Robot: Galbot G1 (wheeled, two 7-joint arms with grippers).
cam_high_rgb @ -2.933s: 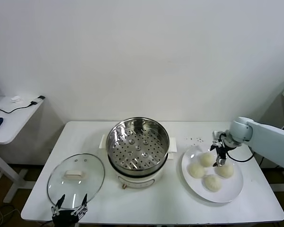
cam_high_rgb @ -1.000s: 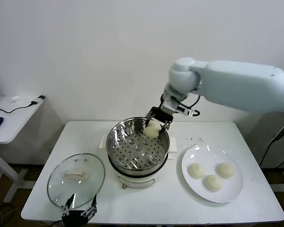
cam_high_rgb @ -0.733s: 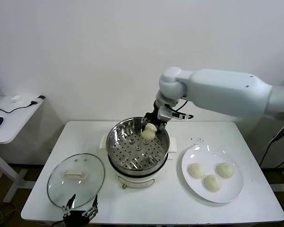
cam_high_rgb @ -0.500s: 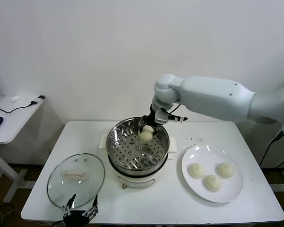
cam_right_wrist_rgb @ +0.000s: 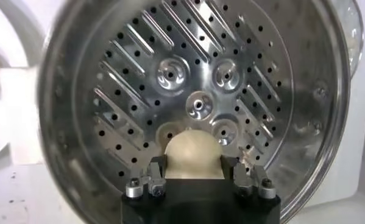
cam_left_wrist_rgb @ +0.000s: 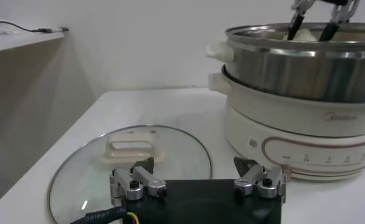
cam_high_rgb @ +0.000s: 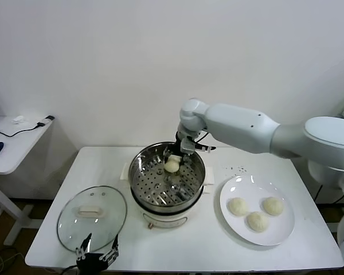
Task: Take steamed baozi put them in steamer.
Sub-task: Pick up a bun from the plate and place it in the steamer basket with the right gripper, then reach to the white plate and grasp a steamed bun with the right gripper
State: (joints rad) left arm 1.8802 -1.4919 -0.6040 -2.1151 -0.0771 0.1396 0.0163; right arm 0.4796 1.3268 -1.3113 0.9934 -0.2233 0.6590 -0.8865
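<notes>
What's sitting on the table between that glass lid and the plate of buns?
The steamer, seen in the head view between lid and plate. The right pincer holds a baozi over its tray.

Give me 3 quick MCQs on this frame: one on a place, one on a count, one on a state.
1. Where does the glass lid lie?
A. on the steamer
B. on the table, on the steamer's left
C. on the plate

2. How many baozi are on the plate?
A. two
B. three
C. four

3. What is the right hand doing?
A. open above the plate
B. parked at the table edge
C. shut on a baozi inside the steamer

Answers:
1. B: the glass lid lies flat on the table, left of the steamer.
2. B: three baozi sit on the plate.
3. C: the right hand clamps the held baozi over the perforated tray; the left hand waits near the lid.
</notes>
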